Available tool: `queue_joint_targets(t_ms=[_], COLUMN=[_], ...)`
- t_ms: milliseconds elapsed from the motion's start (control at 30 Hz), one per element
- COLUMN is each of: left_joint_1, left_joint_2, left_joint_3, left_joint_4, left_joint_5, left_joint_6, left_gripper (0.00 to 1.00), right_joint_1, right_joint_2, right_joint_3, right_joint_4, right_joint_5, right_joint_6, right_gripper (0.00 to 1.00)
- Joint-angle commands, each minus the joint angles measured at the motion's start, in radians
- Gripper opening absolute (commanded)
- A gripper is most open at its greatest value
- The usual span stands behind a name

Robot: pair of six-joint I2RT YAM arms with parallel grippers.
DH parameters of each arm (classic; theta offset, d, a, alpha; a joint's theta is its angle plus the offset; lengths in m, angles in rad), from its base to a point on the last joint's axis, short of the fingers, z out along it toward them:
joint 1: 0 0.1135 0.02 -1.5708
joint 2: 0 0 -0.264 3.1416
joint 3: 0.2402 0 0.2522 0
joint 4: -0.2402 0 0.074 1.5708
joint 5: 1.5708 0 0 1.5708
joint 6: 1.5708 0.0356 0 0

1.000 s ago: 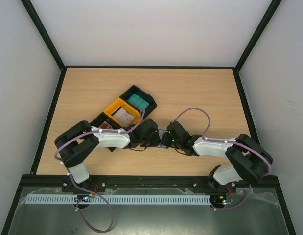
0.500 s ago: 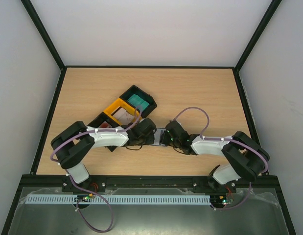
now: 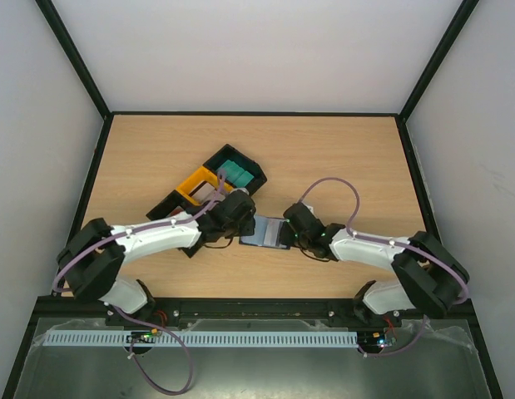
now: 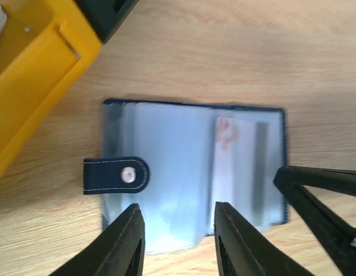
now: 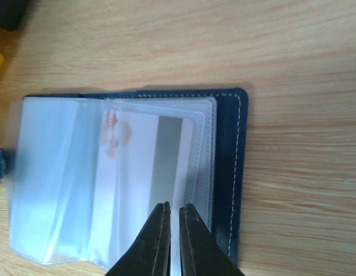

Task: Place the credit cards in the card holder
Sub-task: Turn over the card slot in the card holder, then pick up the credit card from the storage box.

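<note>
The card holder (image 3: 264,231) lies open on the table between both grippers, its clear sleeves (image 4: 166,172) up and its clasp tab (image 4: 115,175) to the left. One of the credit cards (image 5: 140,172), white with a grey stripe and a red mark, sits in a sleeve (image 4: 238,167). My left gripper (image 4: 178,230) hovers open over the holder's near edge, holding nothing (image 3: 243,223). My right gripper (image 5: 173,208) is shut, its tips over the card's stripe side (image 3: 289,233). A whitish card (image 3: 212,193) shows in the yellow tray.
Behind the left wrist, a yellow tray (image 3: 193,184) stands between a black tray (image 3: 250,176) with teal items and another black tray (image 3: 167,204). The yellow tray (image 4: 34,75) is close to the holder's left side. The table edge runs near the arm bases.
The left arm stretched out and its gripper opened and drew back, uncovering the holder, which now lies open. The right gripper stayed at the holder's right side.
</note>
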Motion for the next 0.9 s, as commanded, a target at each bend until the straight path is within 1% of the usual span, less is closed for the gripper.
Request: queue_joint_targets(t_ms=[0, 100, 133, 233, 367, 533, 700, 867], left_joint_1=[0.03, 0.066, 0.082, 0.133, 0.2, 0.253, 0.261, 0.281], left_joint_2=[-0.08, -0.133, -0.15, -0.194, -0.245, -0.289, -0.263, -0.216], left_joint_3=[0.045, 0.052, 0.052, 0.048, 0.037, -0.015, -0.043, -0.084], left_joint_4=[-0.044, -0.086, -0.102, -0.169, -0.277, -0.374, -0.431, -0.428], left_joint_5=[0.001, -0.006, -0.009, -0.03, -0.053, -0.029, 0.079, 0.063], left_joint_6=[0.054, 0.072, 0.077, 0.088, 0.11, 0.157, 0.155, 0.178], left_gripper=[0.38, 0.48, 0.51, 0.54, 0.55, 0.63, 0.72, 0.79], right_joint_1=[-0.005, -0.005, -0.005, -0.005, -0.004, -0.005, -0.005, -0.005], right_joint_2=[-0.08, -0.138, -0.158, -0.202, -0.207, -0.154, -0.115, -0.099], right_joint_3=[0.077, 0.101, 0.104, 0.106, 0.119, 0.138, 0.153, 0.156], right_joint_4=[-0.164, -0.199, -0.207, -0.214, -0.222, -0.209, -0.197, -0.189], right_joint_5=[0.071, 0.083, 0.085, 0.085, 0.068, 0.033, 0.01, 0.002], right_joint_6=[-0.066, -0.082, -0.085, -0.09, -0.091, -0.098, -0.101, -0.096], right_gripper=[0.08, 0.18, 0.2, 0.24, 0.25, 0.25, 0.24, 0.24])
